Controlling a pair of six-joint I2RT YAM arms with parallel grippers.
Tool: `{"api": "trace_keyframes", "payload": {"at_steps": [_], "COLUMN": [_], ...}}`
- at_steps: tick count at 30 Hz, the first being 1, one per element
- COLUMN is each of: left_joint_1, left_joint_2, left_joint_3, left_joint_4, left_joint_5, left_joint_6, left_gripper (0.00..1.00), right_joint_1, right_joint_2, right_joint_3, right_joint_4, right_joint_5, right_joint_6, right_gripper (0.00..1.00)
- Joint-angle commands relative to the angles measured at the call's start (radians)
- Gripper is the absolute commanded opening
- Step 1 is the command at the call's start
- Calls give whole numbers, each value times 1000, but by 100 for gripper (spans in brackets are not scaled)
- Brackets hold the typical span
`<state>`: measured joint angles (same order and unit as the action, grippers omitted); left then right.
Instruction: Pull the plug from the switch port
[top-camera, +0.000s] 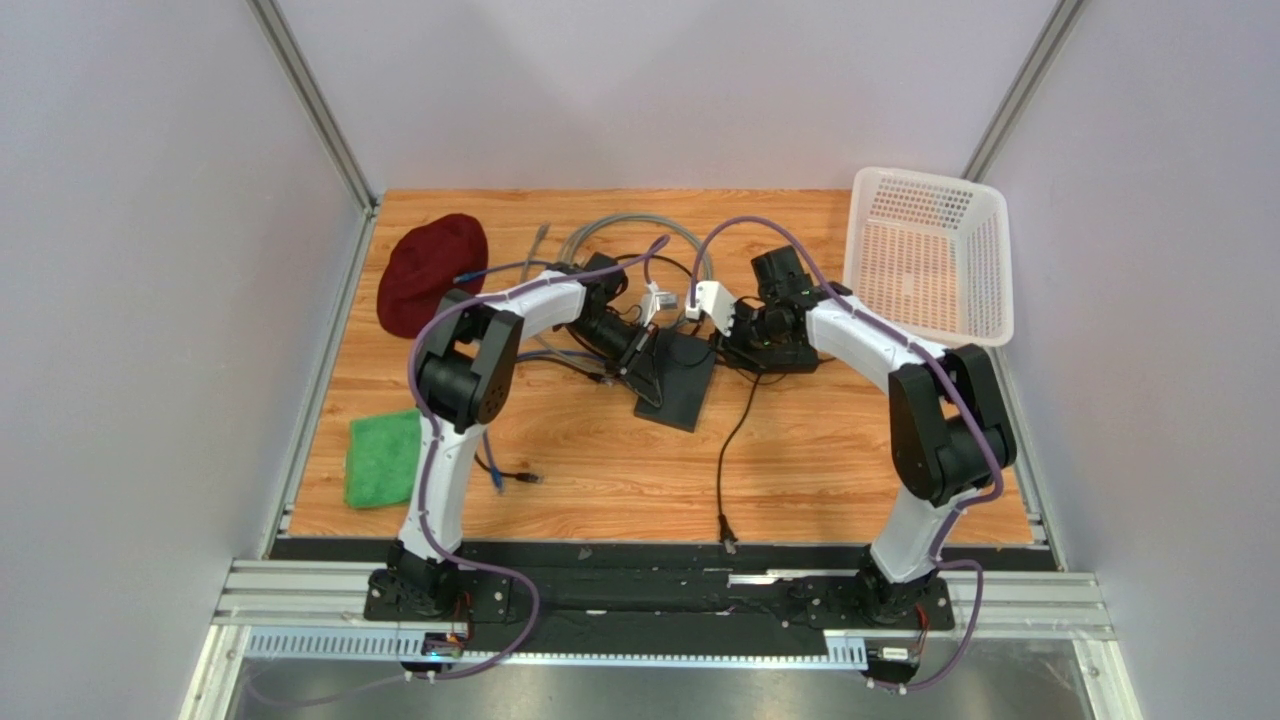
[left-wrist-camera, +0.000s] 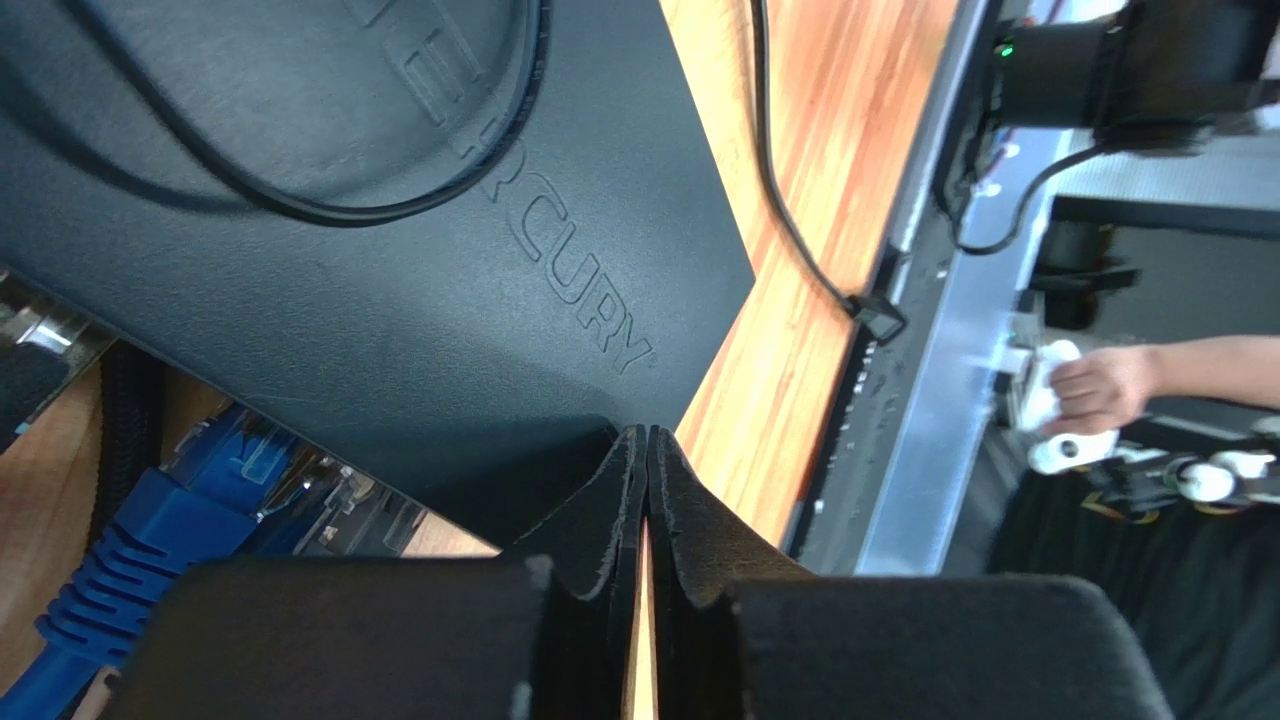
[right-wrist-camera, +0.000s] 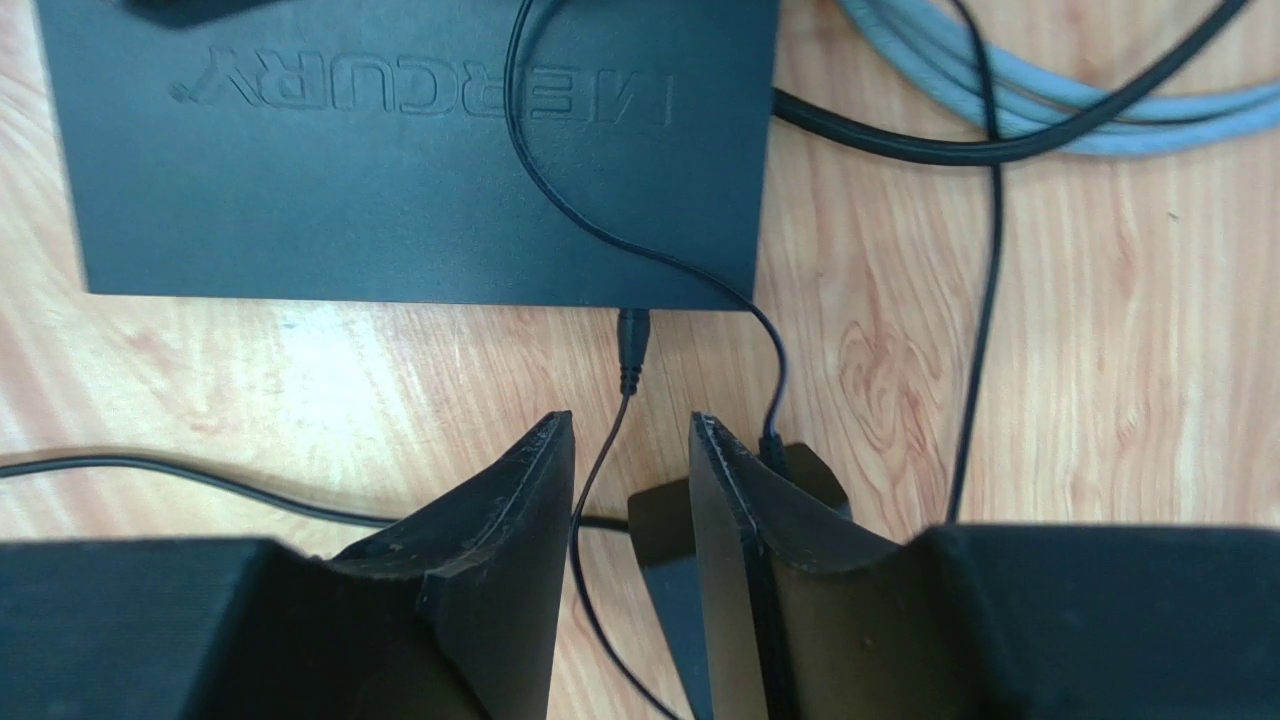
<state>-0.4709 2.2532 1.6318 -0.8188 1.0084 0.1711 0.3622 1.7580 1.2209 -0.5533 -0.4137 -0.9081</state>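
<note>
The switch (top-camera: 688, 387) is a flat black box lying mid-table, also seen in the left wrist view (left-wrist-camera: 376, 270) and the right wrist view (right-wrist-camera: 421, 165). A small black plug (right-wrist-camera: 633, 333) sits at the switch's near edge, and its thin cable runs back between my right fingers. My right gripper (right-wrist-camera: 628, 428) (top-camera: 732, 342) is open just short of that plug, touching nothing. My left gripper (left-wrist-camera: 646, 438) (top-camera: 649, 365) is shut and empty, its tips over the switch's top near a corner. A blue plug (left-wrist-camera: 181, 525) sits at the switch's socket edge.
A black power-adapter brick (right-wrist-camera: 706, 518) lies under my right fingers. Grey cables (top-camera: 631, 233) loop behind the switch. A white basket (top-camera: 932, 255) stands back right, a maroon cloth (top-camera: 431, 270) back left, a green cloth (top-camera: 383, 458) front left. A black lead (top-camera: 724, 480) trails to the front edge.
</note>
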Motion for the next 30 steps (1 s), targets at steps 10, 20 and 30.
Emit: {"api": "trace_keyframes", "payload": {"at_steps": [10, 20, 30], "left_joint_1": [35, 48, 51], "left_joint_2": [81, 92, 94], "left_joint_3": [48, 56, 57], "left_joint_4": [49, 49, 49], "left_joint_5": [137, 122, 111], "left_joint_6": [-85, -94, -96], "left_gripper": [0, 0, 0], "right_joint_1": [34, 61, 64], "right_joint_2": [61, 136, 166], "right_joint_3": [-12, 22, 57], "right_joint_4": [119, 142, 107], "right_joint_5": [47, 82, 75], "right_joint_6": [-130, -130, -173], "right_gripper": [40, 38, 6]}}
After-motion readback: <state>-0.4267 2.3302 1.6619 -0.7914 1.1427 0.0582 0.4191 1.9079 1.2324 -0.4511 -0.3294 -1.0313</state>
